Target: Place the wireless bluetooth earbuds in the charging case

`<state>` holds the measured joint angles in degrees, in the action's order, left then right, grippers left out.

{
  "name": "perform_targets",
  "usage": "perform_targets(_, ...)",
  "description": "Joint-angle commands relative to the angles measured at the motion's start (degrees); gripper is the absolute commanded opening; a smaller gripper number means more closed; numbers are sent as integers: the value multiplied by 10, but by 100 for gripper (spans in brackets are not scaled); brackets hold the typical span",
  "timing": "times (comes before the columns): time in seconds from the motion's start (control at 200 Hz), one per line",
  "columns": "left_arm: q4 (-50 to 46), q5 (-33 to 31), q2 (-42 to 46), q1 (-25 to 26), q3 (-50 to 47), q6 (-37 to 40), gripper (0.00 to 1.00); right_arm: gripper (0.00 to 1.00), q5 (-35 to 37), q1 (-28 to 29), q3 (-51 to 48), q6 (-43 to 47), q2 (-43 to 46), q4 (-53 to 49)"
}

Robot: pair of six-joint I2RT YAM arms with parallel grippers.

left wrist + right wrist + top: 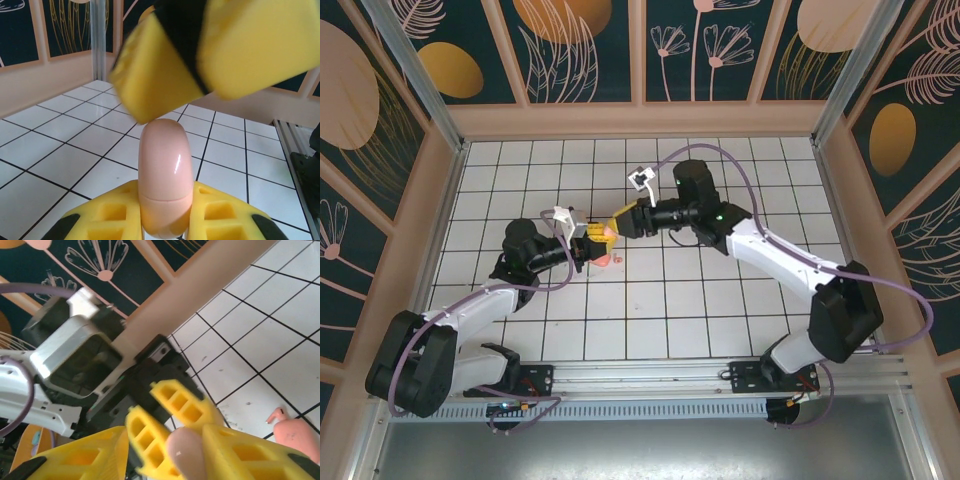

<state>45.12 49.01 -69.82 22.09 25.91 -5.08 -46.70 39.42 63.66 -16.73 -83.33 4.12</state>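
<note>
Left gripper (pixel 167 217) was clamped on the upright case (pixel 165 165), steadying it, while the right gripper (pixel 185 100), jaws apart, straddled its lid end, apparently to open it.

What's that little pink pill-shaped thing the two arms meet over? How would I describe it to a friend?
Look just left of the middle of the white tiled table. There the left gripper clamps, by one end, a smooth salmon-pink charging case. Unlike the loose pink piece lying on the tiles nearby, it is glossy, capsule-shaped and pinched between yellow fingers.
</note>
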Motion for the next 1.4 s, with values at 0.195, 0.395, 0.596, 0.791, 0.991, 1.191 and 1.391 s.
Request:
perform_targets(0.195,-27,-15,-6,3,23,-3,16,42,141,-33,-66,-62,96,4)
perform_targets(0.395,-17,-44,-51,8,43,-97,13,42,383,-71,-64,-161,83,-115)
perform_targets(0.596,-32,-95,-107,21,87,-198,10,42,409,-112,-132,-201,77,-89)
perform_targets(0.791,-99,-160,-140,45,146,-274,10,43,402,-134,-169,-216,92,-56)
perform_targets(0.991,-163,-209,-221,64,212,-331,9,44,447,-150,-200,-203,104,-81)
perform_targets(1.191,-239,-230,-332,102,324,-351,9,44,452,-160,-256,-211,142,-59)
perform_targets(1.391,-323,-246,-417,141,425,-347,10,43,458,-162,-277,-215,165,-63)
